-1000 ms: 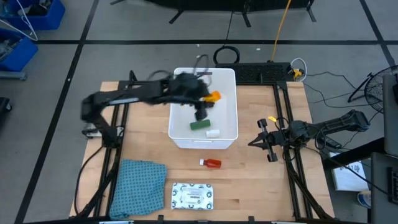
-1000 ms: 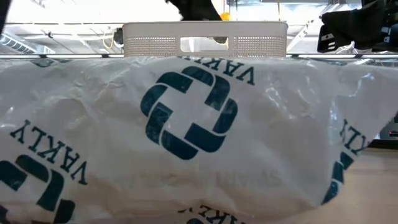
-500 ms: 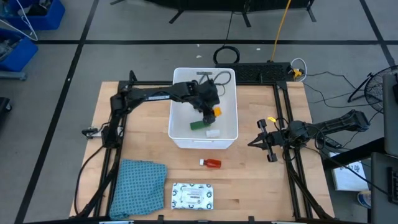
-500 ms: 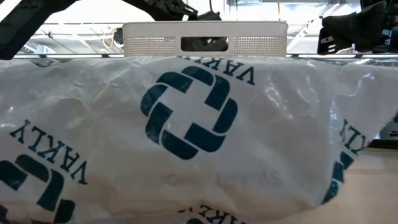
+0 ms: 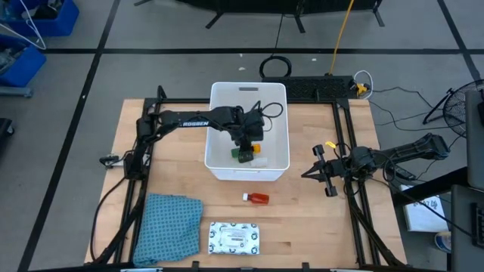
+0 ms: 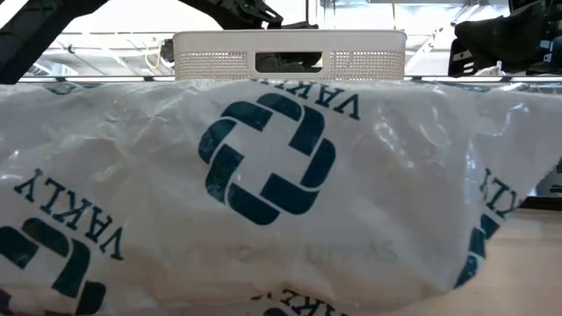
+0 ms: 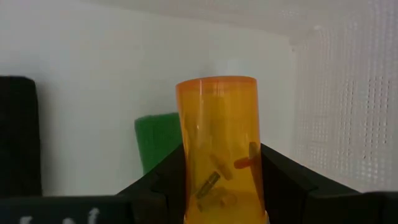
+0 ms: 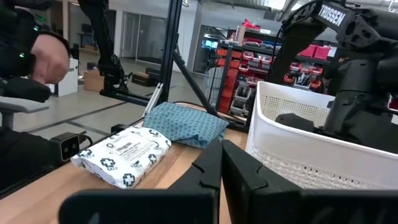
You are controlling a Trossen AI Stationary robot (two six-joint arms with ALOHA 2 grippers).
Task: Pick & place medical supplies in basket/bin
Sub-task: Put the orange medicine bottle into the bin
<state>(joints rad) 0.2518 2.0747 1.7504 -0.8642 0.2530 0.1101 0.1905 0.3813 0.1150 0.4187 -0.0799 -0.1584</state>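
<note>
Listing items from the left edge of the table across to the right, as the overhead camera shows them.

Teal-blue cloth (image 5: 167, 229): near-left corner of the table, not part of the task.

Flat white packet (image 5: 234, 237): just beside the cloth, well apart from the tub; in the low view it fills the frame.

Left gripper (image 5: 246, 140): reached across into the white tub (image 5: 274, 162), low over its floor. Its wrist camera shows the jaws clamped on either side of an orange pill bottle (image 7: 219, 146), whose long axis runs straight out ahead between the fingers, with pills visible through the wall.

Orange pill bottle, placement: already within the tub walls. A green oblong (image 7: 157, 140) lies on the tub floor directly behind and beside it, a black oblong (image 7: 17, 134) is farther off to one side, and the perforated tub wall rises close on the other. A small white piece (image 5: 261, 161) lies in the tub next to the green oblong.

Governing relation: the bottle sits over open tub floor, near the green oblong. Judged from this, release is the step in hand. A drop from here would probably land against or partly on the green oblong.

Red-orange piece (image 5: 257, 198): on the bare table, just outside the tub's near wall, roughly between the two arms; its long axis runs left-right.

Right gripper (image 5: 327, 172): waiting at the right side of the table, fingers drawn together and holding nothing, pointing toward the tub.
</note>
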